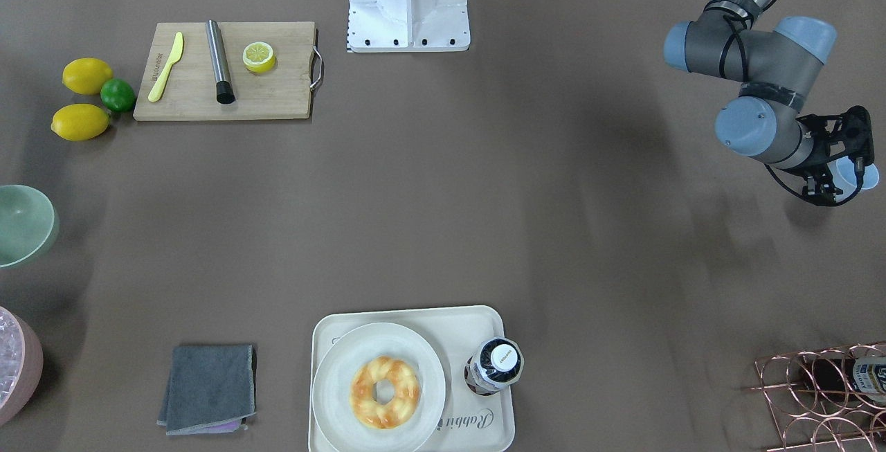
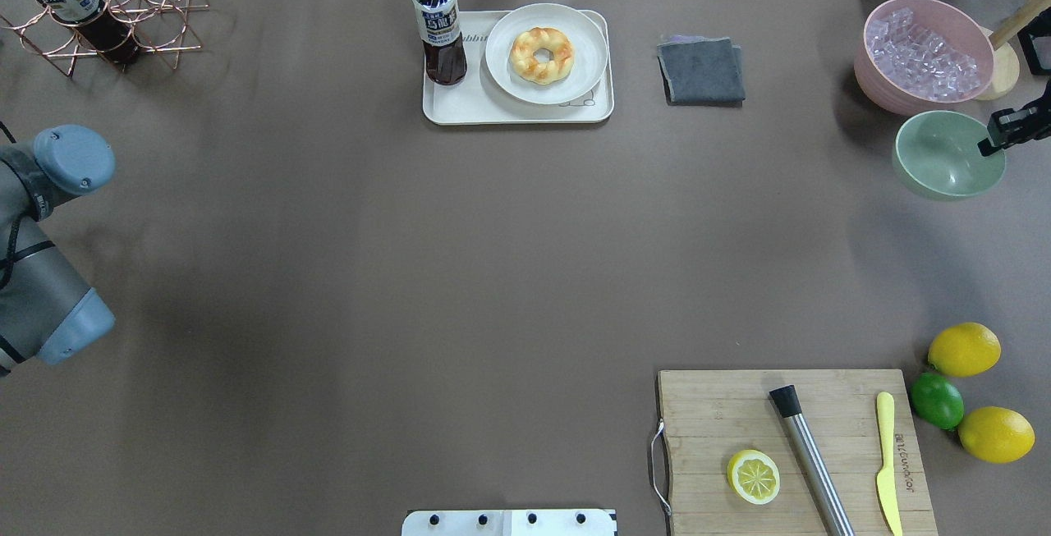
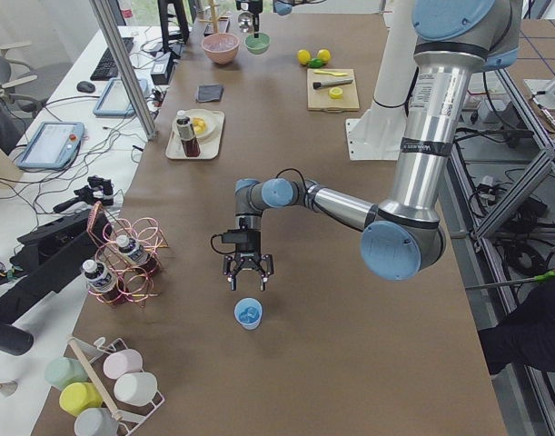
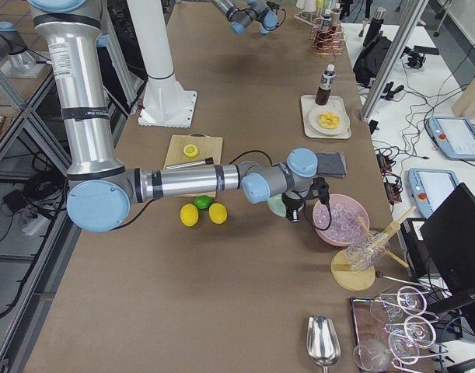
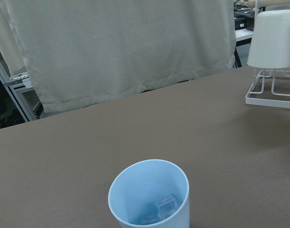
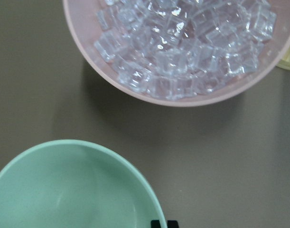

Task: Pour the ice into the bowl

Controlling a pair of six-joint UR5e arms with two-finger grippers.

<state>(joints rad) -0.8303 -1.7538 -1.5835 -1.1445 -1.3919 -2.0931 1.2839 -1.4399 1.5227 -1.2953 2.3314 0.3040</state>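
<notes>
A few small clear ice cubes lie in the bottom of a light blue cup standing upright on the table. My left gripper hovers just behind and above the cup, fingers spread and open, holding nothing; it also shows in the front-facing view. The pale mint-green bowl is empty and is held up over the far end of the table next to the pink tub. My right gripper holds the bowl's rim between its fingertips.
The pink tub of ice pieces stands just beyond the bowl. A tray holds a plate with a doughnut and a bottle. There is also a grey cloth, a cutting board with lemon half, muddler and knife, and lemons and a lime.
</notes>
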